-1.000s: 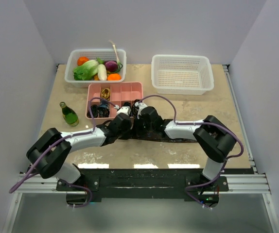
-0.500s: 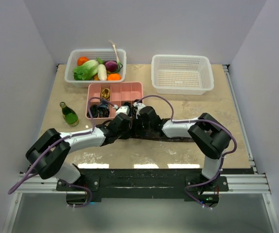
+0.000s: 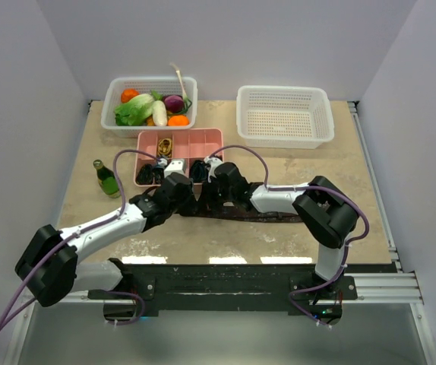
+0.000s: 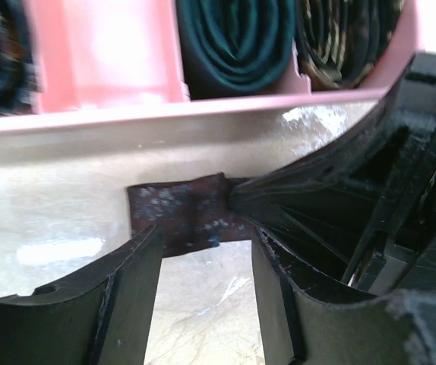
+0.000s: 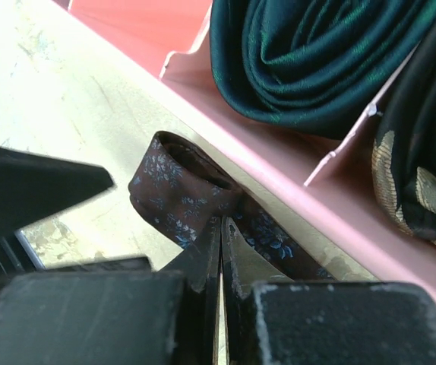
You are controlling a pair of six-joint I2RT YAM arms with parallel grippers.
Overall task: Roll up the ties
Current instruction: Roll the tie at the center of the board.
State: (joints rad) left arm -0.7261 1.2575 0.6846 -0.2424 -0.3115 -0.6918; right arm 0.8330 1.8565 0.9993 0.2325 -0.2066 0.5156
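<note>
**Q:** Where is the tie, and how do the end effectors stand?

**A:** The brown tie (image 5: 184, 201) lies on the surface (image 3: 301, 163) beside the pink tray (image 4: 165, 114). The right end effector (image 5: 219, 258) pinches its curled end. The left end effector (image 4: 204, 243) has its jaws parted just beside it.

**Q:** What is the risk?

**A:** The loose curl may spring open or snag the tray wall. The tray holds rolled ties (image 5: 317, 53); the far-left basket (image 3: 113, 97) holds vegetables (image 3: 134, 112).

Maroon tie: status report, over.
Left gripper open at maroon tie end. Right gripper shut on it, end curled once. Pink tray wall close alongside.
</note>
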